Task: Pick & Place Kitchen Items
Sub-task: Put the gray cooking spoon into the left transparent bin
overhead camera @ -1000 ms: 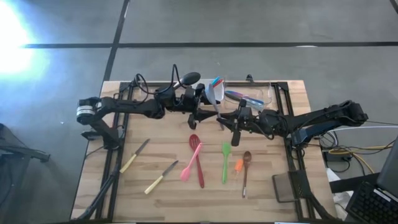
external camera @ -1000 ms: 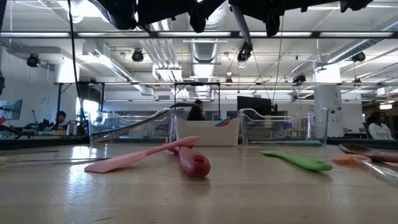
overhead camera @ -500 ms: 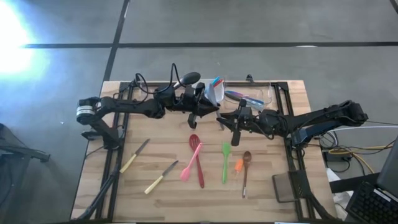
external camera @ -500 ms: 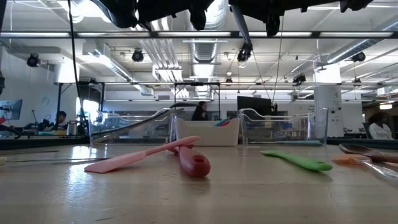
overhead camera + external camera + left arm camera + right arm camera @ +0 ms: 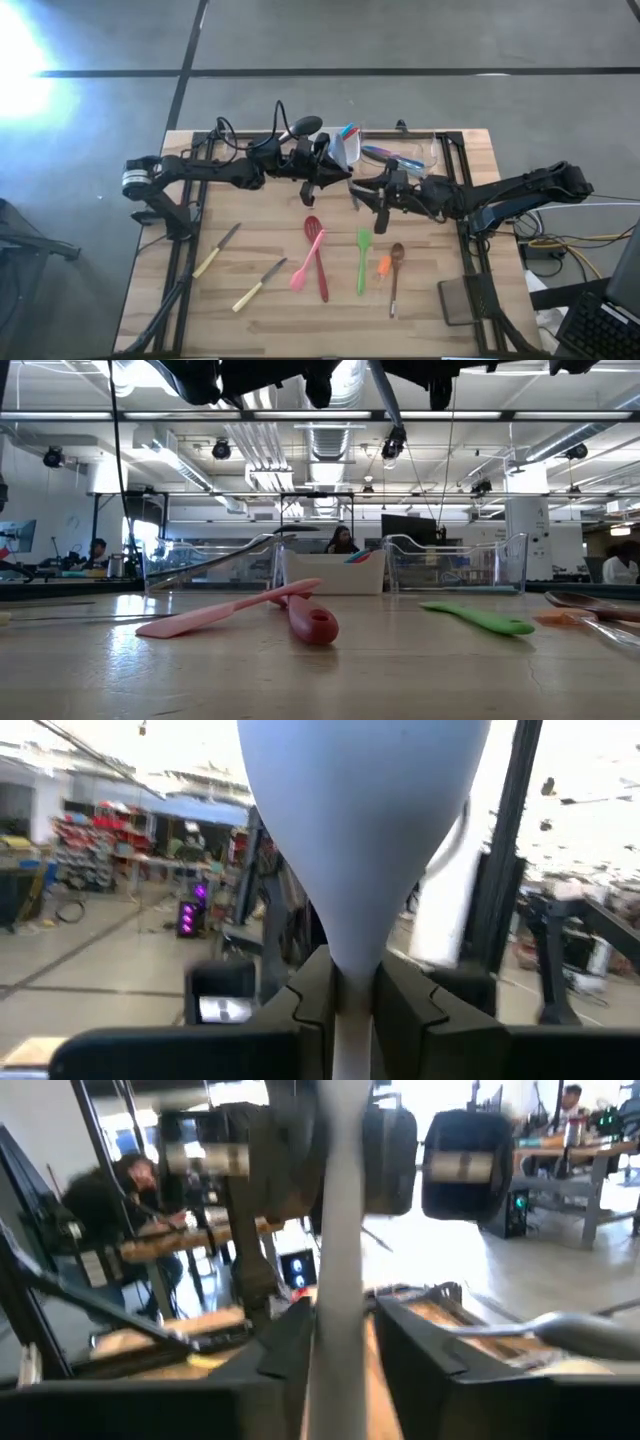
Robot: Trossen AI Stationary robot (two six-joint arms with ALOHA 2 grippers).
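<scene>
Spoon (image 5: 350, 820) (the white one) is up in the air over the back half of the table (image 5: 440, 250), caught between both arms. We see the left gripper (image 5: 350, 990) with its fingers closed right on the neck, just under the bowl. The right gripper (image 5: 335, 1340) has the handle running between its fingers. From its wrist view we honestly can't tell if they're pressing on it or just sitting either side of it. From above, the two grippers meet near the middle of the table, close to the white tray (image 5: 345, 150).

The rest of the utensils lie on the table in front of the arms:
- red slotted spoon (image 5: 318, 250) and pink spatula (image 5: 303, 268), crossing each other
- green spatula (image 5: 362, 258) just to the right of those
- a small orange piece (image 5: 384, 266) (too small for us to tell what it is) between the green spatula and the brown spoon (image 5: 396, 272)
- two pale-handled knives (image 5: 218, 248) (image 5: 258, 283) well off to the left, lying at a slant

At the back, a black ladle (image 5: 305, 125) sticks out from behind the left arm, and a clear tray (image 5: 432, 150) sits to the right of the white tray with a few things in it.

From table level we see people in the room behind.
</scene>
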